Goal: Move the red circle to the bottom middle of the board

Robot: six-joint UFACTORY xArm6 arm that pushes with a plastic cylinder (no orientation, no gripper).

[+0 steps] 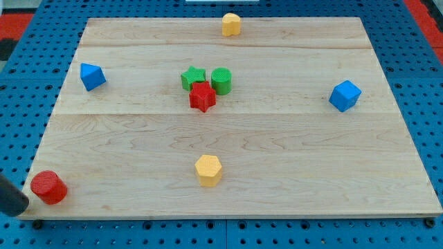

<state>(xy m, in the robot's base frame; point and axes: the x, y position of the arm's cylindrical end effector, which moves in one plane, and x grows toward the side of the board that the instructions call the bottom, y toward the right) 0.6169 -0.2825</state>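
Observation:
The red circle [48, 187] sits at the board's bottom left corner, close to the left and bottom edges. My dark rod enters from the view's left edge and my tip [26, 203] is just left of and slightly below the red circle, almost touching it. A yellow hexagon [208, 169] sits near the bottom middle of the wooden board [311, 159].
A red star [202, 97], green star [193, 77] and green circle [221, 80] cluster at the centre. A blue block [91, 75] is at the left, a blue cube [345, 95] at the right, and a yellow heart [231, 24] at the top edge.

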